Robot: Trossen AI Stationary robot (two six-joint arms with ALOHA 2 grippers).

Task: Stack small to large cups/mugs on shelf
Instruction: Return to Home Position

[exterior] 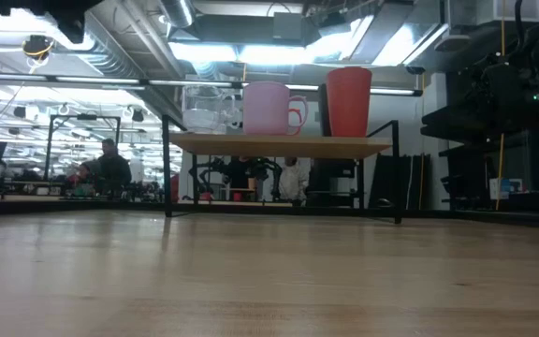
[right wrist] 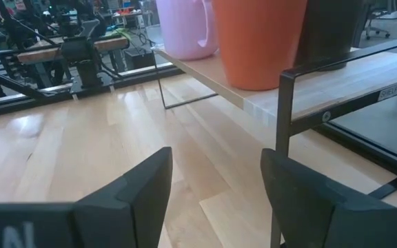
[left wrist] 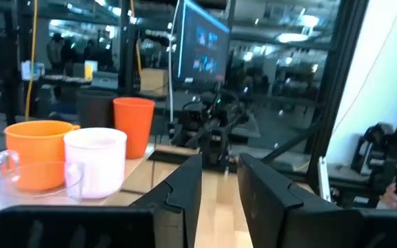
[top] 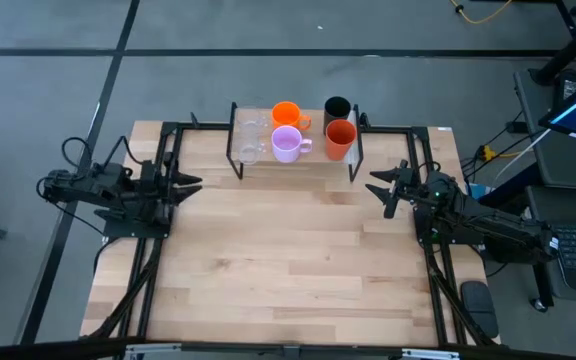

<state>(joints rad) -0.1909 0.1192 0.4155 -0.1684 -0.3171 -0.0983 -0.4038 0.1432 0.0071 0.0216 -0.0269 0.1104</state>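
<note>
All six cups stand upright on the shelf [top: 298, 168], a low rack with a light wood board and black wire legs set at the middle of one long edge of the wooden table [top: 288, 260]. Seen from above, they form two rows along the board. At the left end are two clear glass cups [top: 249, 150], one behind the other. In the middle, the orange mug [top: 286, 113] is in the outer row and the lilac mug [top: 288, 145] is just beside it in the row facing the open table. At the right end, the black cup [top: 337, 106] is in the outer row and the red-orange cup [top: 339, 140] is in front of it. Neighbouring cups stand close together and none sits inside another.

The left gripper [top: 196, 184] hangs at the table's left edge, pointing in toward the middle. It is well apart from the shelf and out past its left legs on the open-table side. Its fingers are parted by a narrow gap with nothing between them.

The right gripper [top: 378, 190] sits opposite at the right edge, also pointing inward. It is near the shelf's right front leg but clear of it, and apart from the red-orange cup, the nearest vessel. Its fingers are spread wide and hold nothing; its wrist view shows only bare tabletop between them, with the shelf board and cups ahead and higher than the fingertips
</note>
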